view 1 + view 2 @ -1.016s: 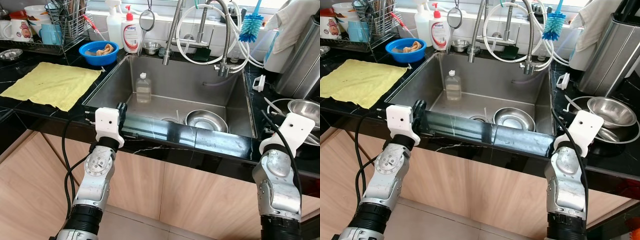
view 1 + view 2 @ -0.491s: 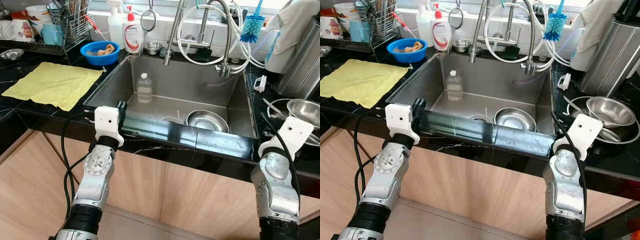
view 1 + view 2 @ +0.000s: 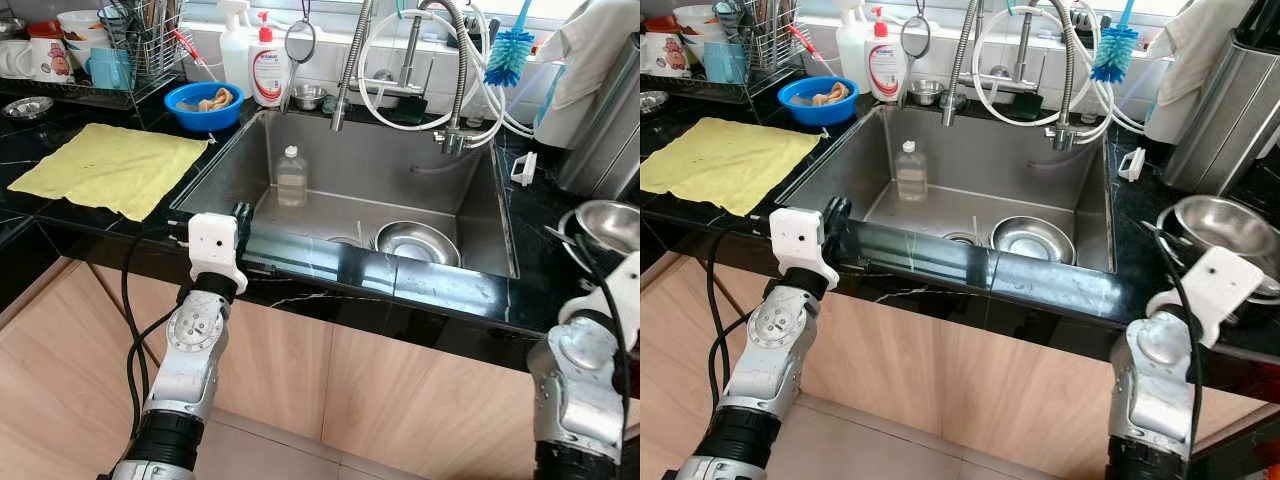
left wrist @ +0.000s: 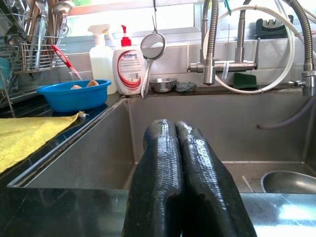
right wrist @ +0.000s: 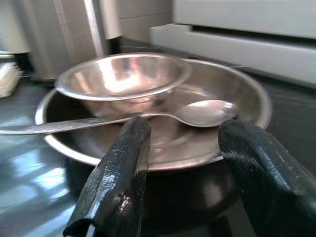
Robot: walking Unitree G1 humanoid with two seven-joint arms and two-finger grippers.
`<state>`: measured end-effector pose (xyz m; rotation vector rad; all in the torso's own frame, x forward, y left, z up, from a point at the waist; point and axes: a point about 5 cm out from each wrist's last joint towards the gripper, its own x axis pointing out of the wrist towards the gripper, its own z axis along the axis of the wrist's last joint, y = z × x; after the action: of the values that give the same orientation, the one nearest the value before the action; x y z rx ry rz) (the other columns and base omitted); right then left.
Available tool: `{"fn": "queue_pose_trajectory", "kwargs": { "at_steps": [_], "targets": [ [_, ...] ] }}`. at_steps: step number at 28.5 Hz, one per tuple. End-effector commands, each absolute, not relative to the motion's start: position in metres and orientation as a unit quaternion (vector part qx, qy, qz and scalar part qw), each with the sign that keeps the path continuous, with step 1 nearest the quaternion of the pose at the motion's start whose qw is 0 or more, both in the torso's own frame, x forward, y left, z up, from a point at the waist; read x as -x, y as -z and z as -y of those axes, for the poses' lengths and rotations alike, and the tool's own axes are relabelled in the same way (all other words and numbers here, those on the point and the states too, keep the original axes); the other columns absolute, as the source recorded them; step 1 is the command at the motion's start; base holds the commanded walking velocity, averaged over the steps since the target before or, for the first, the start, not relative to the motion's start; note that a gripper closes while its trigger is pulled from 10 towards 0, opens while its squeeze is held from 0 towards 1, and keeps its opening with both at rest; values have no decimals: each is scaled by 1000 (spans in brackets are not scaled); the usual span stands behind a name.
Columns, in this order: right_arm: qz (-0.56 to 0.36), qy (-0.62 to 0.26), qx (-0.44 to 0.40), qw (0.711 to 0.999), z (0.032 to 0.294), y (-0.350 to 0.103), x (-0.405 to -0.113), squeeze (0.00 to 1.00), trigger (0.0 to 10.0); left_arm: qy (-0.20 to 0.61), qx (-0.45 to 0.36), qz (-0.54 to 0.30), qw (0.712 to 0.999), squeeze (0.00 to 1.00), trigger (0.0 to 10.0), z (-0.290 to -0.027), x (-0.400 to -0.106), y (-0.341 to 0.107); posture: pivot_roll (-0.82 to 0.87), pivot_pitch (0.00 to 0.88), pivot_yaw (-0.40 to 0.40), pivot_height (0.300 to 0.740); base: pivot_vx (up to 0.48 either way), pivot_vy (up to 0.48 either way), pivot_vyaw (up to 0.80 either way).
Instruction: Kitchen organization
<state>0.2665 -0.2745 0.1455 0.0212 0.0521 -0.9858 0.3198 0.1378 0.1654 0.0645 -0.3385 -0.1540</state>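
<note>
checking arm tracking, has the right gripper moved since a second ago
Yes. The right gripper has swung out to the robot's right, away from the sink, toward the steel dishes on the counter, fingers open before the spoon.

White pump bottle beside sink: red-and-blue label, wording too small to read.
</note>
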Motion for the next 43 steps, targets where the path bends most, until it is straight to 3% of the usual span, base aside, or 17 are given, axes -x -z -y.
{"fn": "queue_pose_trajectory", "kwargs": {
  "at_steps": [1, 11, 16, 18, 22, 23, 25, 27, 33, 34, 43],
  "targets": [
    [-15, 505, 0, 863, 281, -152, -259, 0, 10000, 77, -34, 169, 982, 0, 10000, -139, -319, -168, 82, 0, -19, 740, 0, 0, 0],
    [6, 491, 22, 871, 275, -160, -263, 0, 10000, 76, -35, 170, 982, 0, 10000, -139, -319, -168, 84, 0, -19, 740, 0, 0, 0],
    [91, 386, 38, 917, 254, -185, -281, 0, 10000, 75, -36, 169, 982, 0, 10000, -140, -319, -168, 79, 0, -18, 740, 0, 0, 0],
    [116, 301, 77, 944, 232, -195, -295, 0, 10000, 76, -36, 169, 982, 0, 10000, -140, -320, -168, 79, 0, -18, 740, 0, 0, 0],
    [85, 284, 116, 948, 227, -189, -301, 0, 10000, 76, -36, 168, 982, 0, 10000, -139, -320, -168, 82, 0, -20, 740, 0, 0, 0],
    [71, 270, 145, 949, 226, -185, -304, 1000, 10000, 77, -36, 167, 982, 0, 10000, -138, -320, -168, 84, 0, -20, 740, 0, 0, 0],
    [68, 265, 156, 949, 226, -184, -305, 1000, 10000, 77, -36, 167, 982, 0, 10000, -138, -320, -167, 84, 0, -20, 740, 0, 0, 0],
    [27, 242, 243, 939, 229, -180, -310, 1000, 10000, 77, -36, 165, 983, 0, 10000, -139, -320, -167, 79, 0, -20, 740, 0, 0, 0],
    [-15, 211, 331, 920, 237, -169, -314, 1000, 10000, 81, -34, 166, 982, 0, 10000, -137, -321, -167, 84, 0, -21, 740, 0, 0, 0],
    [-27, 215, 342, 914, 242, -169, -315, 0, 10000, 82, -34, 166, 982, 0, 10000, -136, -321, -167, 80, 0, -20, 740, 0, 0, 0],
    [-103, 187, 369, 904, 255, -152, -314, 0, 10000, 90, -34, 165, 982, 0, 10000, -134, -321, -167, 81, 0, -16, 740, 0, 0, 0]
  ]
}}
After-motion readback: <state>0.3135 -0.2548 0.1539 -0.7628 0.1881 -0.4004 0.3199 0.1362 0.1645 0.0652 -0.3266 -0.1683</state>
